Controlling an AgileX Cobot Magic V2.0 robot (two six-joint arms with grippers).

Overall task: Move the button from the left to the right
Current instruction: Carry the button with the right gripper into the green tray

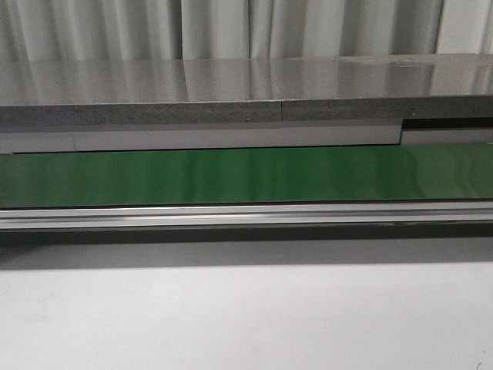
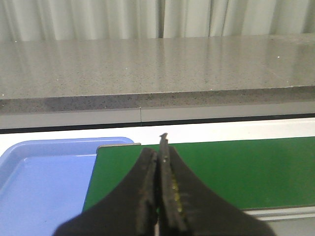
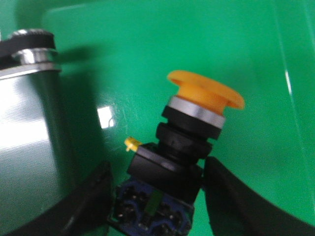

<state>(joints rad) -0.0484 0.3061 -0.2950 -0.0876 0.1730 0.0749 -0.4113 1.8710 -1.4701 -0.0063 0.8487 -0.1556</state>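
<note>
The button shows only in the right wrist view: black blocky body, blue terminal base with a small green mark, silver collar and an orange-yellow cap. It is tilted between the fingers of my right gripper, which touch it on both sides, over a glossy green surface. My left gripper is shut with nothing in it, hovering over the near end of the green belt. Neither gripper appears in the front view.
A blue tray lies beside the belt's end under the left gripper. The green belt runs across the front view behind an aluminium rail, with a grey stone counter beyond. A metal roller stands close to the right gripper.
</note>
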